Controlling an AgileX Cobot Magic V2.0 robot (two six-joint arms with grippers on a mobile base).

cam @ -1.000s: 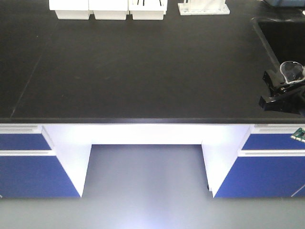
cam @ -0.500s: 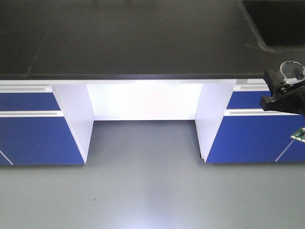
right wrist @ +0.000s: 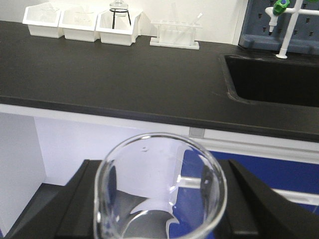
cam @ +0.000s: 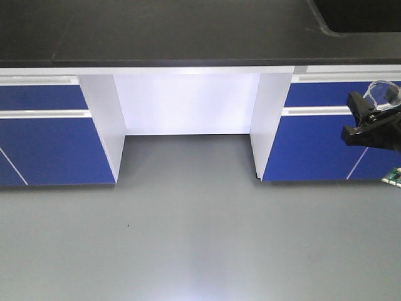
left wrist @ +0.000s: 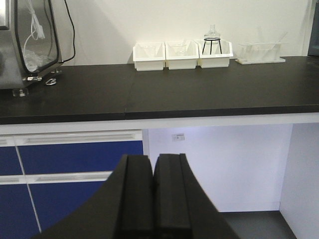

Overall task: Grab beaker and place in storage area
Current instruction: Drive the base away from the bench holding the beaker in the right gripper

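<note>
The beaker is a small clear glass with a pour spout, held on its side between the black fingers of my right gripper, which is shut on it. In the front view the beaker and right gripper hang at the far right, over the grey floor, in front of the blue cabinets and clear of the benchtop. My left gripper is shut with nothing between its pads and points at the bench front. It does not show in the front view. The storage area is out of view.
A black benchtop carries white bins, a wire-framed glass vessel, a clear rack and a sink. A metal machine stands on it at the left. Blue cabinets flank a knee gap. Grey floor lies in front.
The front view has pulled back from the bench: the benchtop slid up the frame, the bins left it, and more floor shows. The right gripper still holds the beaker at the right edge.
</note>
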